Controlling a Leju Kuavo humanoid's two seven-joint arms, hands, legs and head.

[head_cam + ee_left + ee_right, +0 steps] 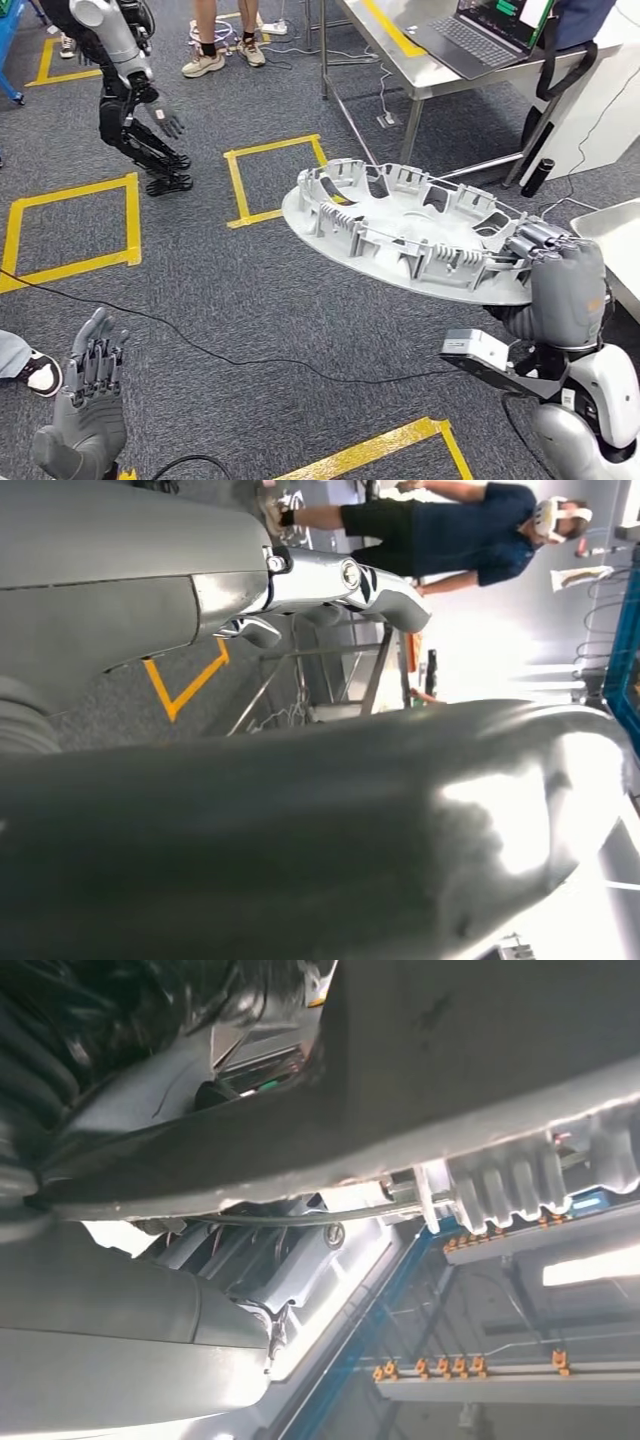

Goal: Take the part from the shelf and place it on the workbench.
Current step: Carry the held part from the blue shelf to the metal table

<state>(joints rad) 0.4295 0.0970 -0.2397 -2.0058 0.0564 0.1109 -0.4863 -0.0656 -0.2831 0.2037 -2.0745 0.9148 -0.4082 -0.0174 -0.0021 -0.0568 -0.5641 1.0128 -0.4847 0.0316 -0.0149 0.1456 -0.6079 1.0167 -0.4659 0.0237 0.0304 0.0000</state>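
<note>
Right hand [562, 290] grips the part [407, 230] by its rim

Left hand [83, 405] hangs released, fingers apart, holding nothing; the round grey part is held level above the carpet [226, 290]; beyond stand a second robot [124, 80] and a metal table [423, 60].

One round grey wheel-cover part [407, 228] is counted, gripped at its rim by the right robot hand [562, 285]. Three robot hands are seen, the left robot hand [87, 405] among them. One laptop [483, 30] is seen on one metal tabletop [392, 45]. Four yellow tape squares [72, 228] are counted on the floor, some only in part.
</note>
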